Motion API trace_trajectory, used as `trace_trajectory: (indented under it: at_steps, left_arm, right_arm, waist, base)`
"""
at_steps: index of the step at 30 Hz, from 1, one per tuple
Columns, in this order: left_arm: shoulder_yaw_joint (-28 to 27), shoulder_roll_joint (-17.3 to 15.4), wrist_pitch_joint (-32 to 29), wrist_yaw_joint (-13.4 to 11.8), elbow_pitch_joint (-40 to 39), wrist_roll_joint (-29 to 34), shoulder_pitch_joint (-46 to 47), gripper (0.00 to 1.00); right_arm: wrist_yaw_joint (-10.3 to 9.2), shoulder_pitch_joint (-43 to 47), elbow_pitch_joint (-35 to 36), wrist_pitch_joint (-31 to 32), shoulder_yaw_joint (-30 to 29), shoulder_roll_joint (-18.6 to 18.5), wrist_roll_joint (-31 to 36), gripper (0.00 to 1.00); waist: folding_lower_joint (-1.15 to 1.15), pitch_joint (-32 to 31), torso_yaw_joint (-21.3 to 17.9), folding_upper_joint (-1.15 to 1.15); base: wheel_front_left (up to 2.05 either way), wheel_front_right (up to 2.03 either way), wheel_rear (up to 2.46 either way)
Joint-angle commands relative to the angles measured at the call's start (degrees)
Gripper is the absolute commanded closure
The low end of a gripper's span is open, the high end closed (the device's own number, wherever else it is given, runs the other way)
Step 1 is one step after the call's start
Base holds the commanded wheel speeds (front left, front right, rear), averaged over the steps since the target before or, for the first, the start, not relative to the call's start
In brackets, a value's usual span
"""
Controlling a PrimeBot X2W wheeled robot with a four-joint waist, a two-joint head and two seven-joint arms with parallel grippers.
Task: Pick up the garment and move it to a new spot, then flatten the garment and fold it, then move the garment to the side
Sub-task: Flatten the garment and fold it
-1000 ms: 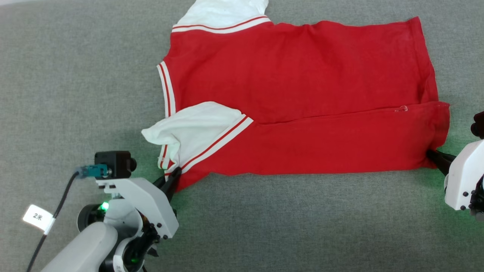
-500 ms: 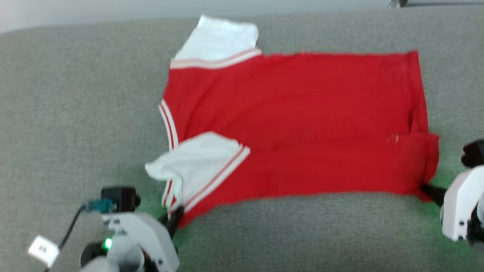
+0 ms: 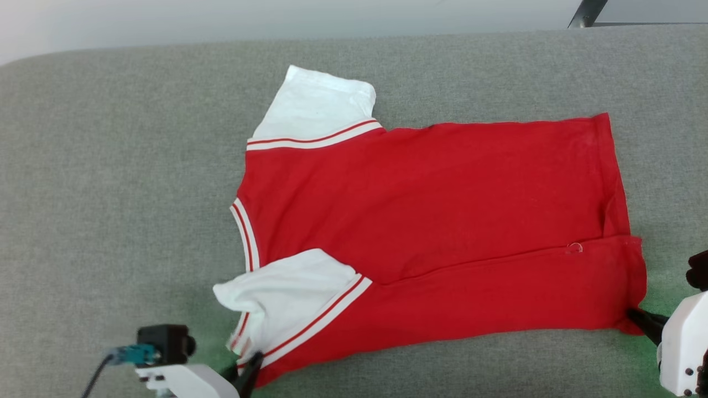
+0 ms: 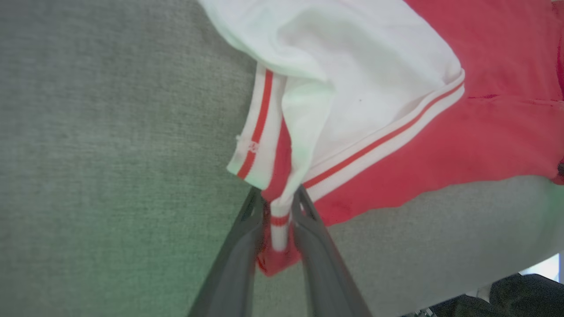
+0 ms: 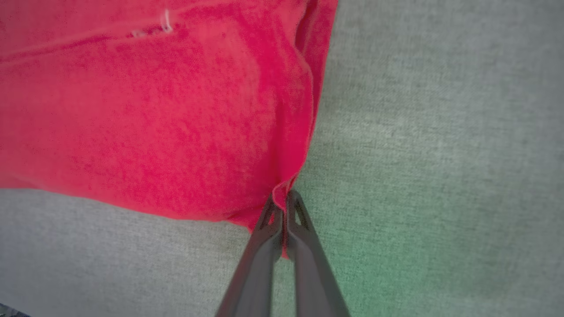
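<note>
The garment, red with white striped-trim sleeves, lies spread back-up on the grey padded surface. Its near long side is folded over onto the body, and no number or lettering is visible. My left gripper sits at the near left corner, below the folded white sleeve. In the left wrist view my left gripper is opening around a pinch of the garment, striped trim and red cloth between its fingers. My right gripper is at the near right hem corner. Seen from the right wrist, the right gripper is shut on that red corner of the garment.
The grey surface's far edge runs across the top of the head view, with a pale floor beyond and a dark bar at top right. Bare grey cloth lies to the left of the garment and along the near edge.
The head camera has tilted up, so the whole picture has slid down and the surface's far edge has come into view. Both grippers keep their places at the garment's near corners.
</note>
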State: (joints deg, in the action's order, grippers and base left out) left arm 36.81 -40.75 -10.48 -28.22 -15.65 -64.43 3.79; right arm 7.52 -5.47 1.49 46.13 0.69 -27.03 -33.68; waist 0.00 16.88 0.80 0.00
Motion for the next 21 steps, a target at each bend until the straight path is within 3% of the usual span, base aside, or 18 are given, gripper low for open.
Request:
trace_trajectory:
  at_steps: [1,5,10,14,21]
  left_arm:
    - [-0.78,-0.24,0.59,-0.48,-0.6,0.17,-0.29,0.0]
    - [-3.71,-2.66,2.24,-1.99,-3.33,0.82,-0.45,0.0]
    - [-7.8,-9.71,0.81,-2.75,-7.61,3.34,4.31,0.0]
    - [-9.27,-12.16,-1.05,1.34,-5.28,5.99,14.27,0.0]
    - [-6.31,-6.47,-7.49,12.3,14.24,7.31,36.52,0.0]
  right_arm:
    - [-0.07,0.47,0.56,-0.94,-0.61,0.17,0.84,0.0]
    - [-0.07,0.87,3.68,-3.6,-2.71,0.89,1.45,0.0]
    - [-0.07,-0.04,8.99,-6.07,-5.28,2.62,2.59,0.0]
    - [-0.07,-1.83,12.37,-7.44,-5.39,4.5,3.61,0.0]
    - [-0.07,-4.75,14.99,-7.67,-1.25,6.46,3.28,0.0]
  waist:
    - [0.0,-0.09,-0.06,0.0]
    - [0.0,-0.65,-0.45,0.0]
    - [0.0,-0.85,-1.26,0.0]
    - [0.0,0.06,-2.71,0.0]
    - [0.0,3.7,-7.1,0.0]
  base:
    - [0.0,0.0,0.0]
    - [0.0,0.0,0.0]
    - [0.0,0.0,0.0]
    - [0.0,0.0,0.0]
    - [0.0,0.0,0.0]
